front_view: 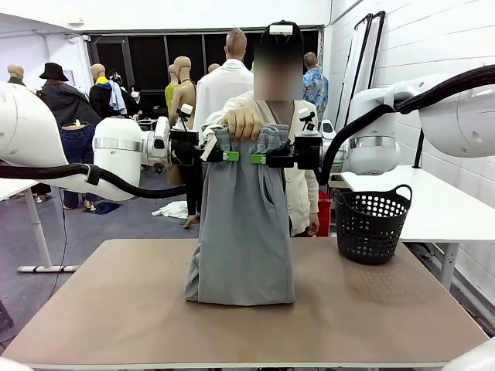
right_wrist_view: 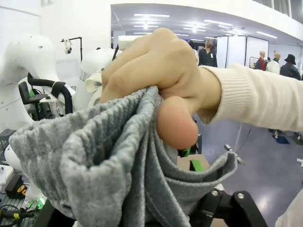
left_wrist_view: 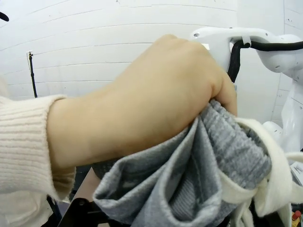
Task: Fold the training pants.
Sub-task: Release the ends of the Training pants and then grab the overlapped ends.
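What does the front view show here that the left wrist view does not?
Front view alone: the brown tabletop, the black perforated plastic basket, and the light grey jersey training pants hanging down to the table between both grippers, left and right.
Left wrist view alone: the waistband's ribbing close up.
Both: the person's hand gripping the bunched waistband.

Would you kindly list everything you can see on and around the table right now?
training pants: one, light grey, hanging upright at mid-table, hem on the tabletop, waistband bunched in the person's hand
basket: one, black, perforated, on the table's right side
table: one, tan top
person's hand: one, cream sleeve, gripping the waistband from above
left gripper: one, black with green pads, at the waistband's left edge
right gripper: one, black with green pads, at the waistband's right edge
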`<action>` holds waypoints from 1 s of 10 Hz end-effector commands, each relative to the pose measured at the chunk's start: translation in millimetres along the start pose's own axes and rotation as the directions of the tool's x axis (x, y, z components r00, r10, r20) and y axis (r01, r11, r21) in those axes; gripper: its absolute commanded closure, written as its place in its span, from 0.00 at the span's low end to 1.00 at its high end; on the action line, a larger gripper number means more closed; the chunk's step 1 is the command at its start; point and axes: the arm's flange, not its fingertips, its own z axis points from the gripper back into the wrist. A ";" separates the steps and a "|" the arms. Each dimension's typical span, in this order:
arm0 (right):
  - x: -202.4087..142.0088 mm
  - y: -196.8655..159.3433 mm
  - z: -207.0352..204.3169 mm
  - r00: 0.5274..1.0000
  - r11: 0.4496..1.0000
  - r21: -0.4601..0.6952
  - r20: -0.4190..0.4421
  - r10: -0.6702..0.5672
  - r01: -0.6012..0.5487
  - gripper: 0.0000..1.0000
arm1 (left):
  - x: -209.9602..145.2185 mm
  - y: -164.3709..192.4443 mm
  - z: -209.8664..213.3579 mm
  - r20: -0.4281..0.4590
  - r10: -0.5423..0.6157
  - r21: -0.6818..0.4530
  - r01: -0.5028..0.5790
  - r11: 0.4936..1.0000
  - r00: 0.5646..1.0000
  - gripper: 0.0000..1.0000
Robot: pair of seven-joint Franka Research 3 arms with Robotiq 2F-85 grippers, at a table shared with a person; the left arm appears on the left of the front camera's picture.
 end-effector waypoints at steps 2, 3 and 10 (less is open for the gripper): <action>3.4 -6.6 1.9 1.000 0.999 -0.041 0.004 -0.020 0.020 0.72 | 5.8 -3.6 0.6 -0.032 -0.019 -0.016 0.018 1.000 0.999 0.77; 4.0 -6.3 3.1 1.000 0.999 -0.037 -0.003 -0.023 0.023 0.92 | 5.9 -4.8 2.5 -0.026 -0.026 -0.016 0.025 1.000 0.999 0.96; 4.4 -7.1 7.2 0.997 0.999 0.016 -0.064 -0.048 0.049 1.00 | -8.2 4.7 4.5 -0.025 0.027 -0.036 -0.027 0.999 0.999 1.00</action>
